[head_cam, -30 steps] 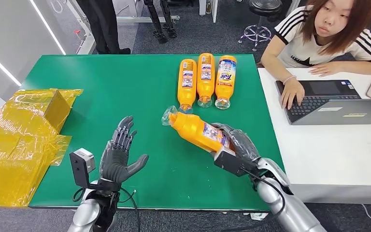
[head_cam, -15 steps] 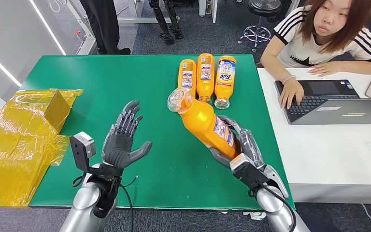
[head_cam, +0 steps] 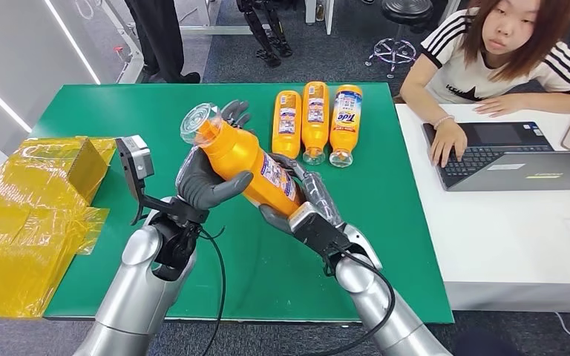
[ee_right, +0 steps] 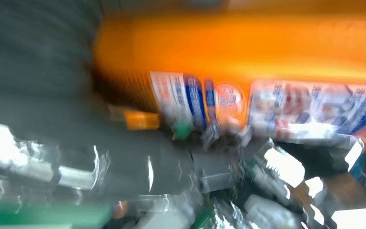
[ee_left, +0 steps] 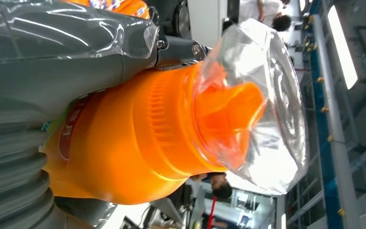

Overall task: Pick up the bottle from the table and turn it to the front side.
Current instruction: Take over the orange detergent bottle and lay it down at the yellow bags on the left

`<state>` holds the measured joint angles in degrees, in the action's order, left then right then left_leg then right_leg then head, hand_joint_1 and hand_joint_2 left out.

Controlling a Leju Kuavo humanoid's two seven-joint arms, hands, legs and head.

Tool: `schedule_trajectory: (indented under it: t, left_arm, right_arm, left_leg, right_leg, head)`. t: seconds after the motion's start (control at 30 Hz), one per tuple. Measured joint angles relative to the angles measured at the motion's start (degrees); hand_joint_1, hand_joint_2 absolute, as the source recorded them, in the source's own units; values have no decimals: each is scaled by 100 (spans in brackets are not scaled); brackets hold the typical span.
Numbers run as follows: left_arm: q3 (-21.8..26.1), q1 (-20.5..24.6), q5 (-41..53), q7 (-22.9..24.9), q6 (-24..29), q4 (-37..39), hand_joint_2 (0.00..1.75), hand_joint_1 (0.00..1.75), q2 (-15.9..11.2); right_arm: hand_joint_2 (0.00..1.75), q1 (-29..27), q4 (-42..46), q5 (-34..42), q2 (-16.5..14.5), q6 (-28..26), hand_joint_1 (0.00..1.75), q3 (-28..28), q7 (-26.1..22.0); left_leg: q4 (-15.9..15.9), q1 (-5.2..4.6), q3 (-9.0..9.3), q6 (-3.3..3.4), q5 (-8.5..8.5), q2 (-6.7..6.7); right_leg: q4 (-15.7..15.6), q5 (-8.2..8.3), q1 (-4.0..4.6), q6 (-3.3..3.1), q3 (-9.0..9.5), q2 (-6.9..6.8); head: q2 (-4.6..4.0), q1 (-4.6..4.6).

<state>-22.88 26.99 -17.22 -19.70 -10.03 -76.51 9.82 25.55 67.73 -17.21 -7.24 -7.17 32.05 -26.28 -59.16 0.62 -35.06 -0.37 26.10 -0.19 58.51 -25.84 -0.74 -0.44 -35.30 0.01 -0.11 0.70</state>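
1. one orange detergent bottle (head_cam: 246, 159) held above the green counter (head_cam: 156, 126), tilted, clear cap up-left;
2. left hand (head_cam: 206, 178) is open by its neck; right hand (head_cam: 306, 200) grips its base;
3. three more bottles (head_cam: 316, 119) lie side by side behind.

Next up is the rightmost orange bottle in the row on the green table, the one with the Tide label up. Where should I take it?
Judging by its pose, grip the rightmost orange Tide bottle across its wide labelled body from its free right side; another bottle crowds its left.

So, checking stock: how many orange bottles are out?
4: one orange plastic bottle held over the green table by the right hand; three lying side by side at its far edge.
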Motion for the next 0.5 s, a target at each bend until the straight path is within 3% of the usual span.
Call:
schedule_trajectory:
  t: [0.5]
  left_arm:
    - [0, 95, -10, 7, 24, 31, 175, 0, -22]
  right_arm:
    - [175, 261, -458, -20, -151, 45, 175, 21, -7]
  left_leg:
    - [-1, 0, -1, 0, 0, -1]
  right_leg:
    - [-1, 0, 0, 0, 0, 0]
  head:
    - [0, -1]
